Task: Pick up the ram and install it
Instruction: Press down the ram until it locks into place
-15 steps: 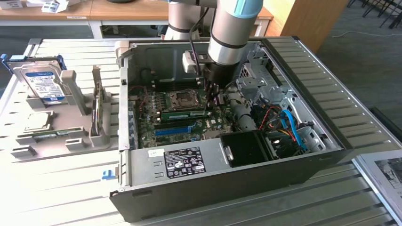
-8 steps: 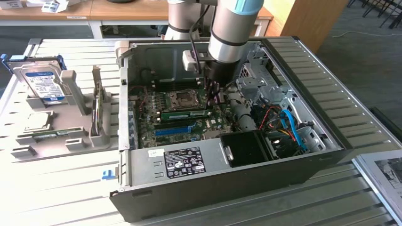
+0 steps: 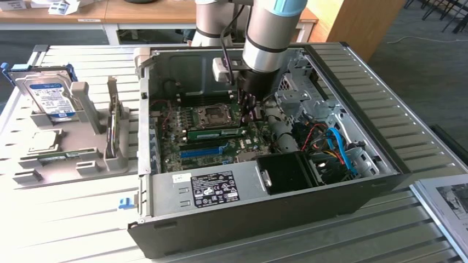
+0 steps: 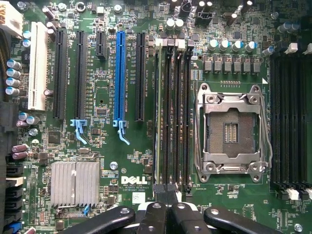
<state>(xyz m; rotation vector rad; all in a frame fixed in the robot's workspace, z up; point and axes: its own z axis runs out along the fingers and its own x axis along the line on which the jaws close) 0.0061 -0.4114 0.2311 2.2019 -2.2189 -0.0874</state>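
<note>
The ram (image 3: 216,133) is a long green stick seated on edge on the motherboard, between the CPU socket (image 3: 213,114) and the blue slot (image 3: 201,152). In the wrist view the ram (image 4: 157,112) shows edge-on as a thin pale line in the memory slot nearest the blue slot (image 4: 120,73). My gripper (image 3: 252,112) reaches down into the open case, close above the board by the ram's end on the exterior view's right. In the wrist view the gripper (image 4: 165,207) is shut, its black fingers (image 4: 153,217) pressed together with nothing between them.
The black computer case (image 3: 292,208) lies open on a slatted table. Cables, a drive cage and a black shroud (image 3: 289,172) crowd the case on the exterior view's right. A grey holder (image 3: 73,164) on that view's left carries a hard drive (image 3: 52,98).
</note>
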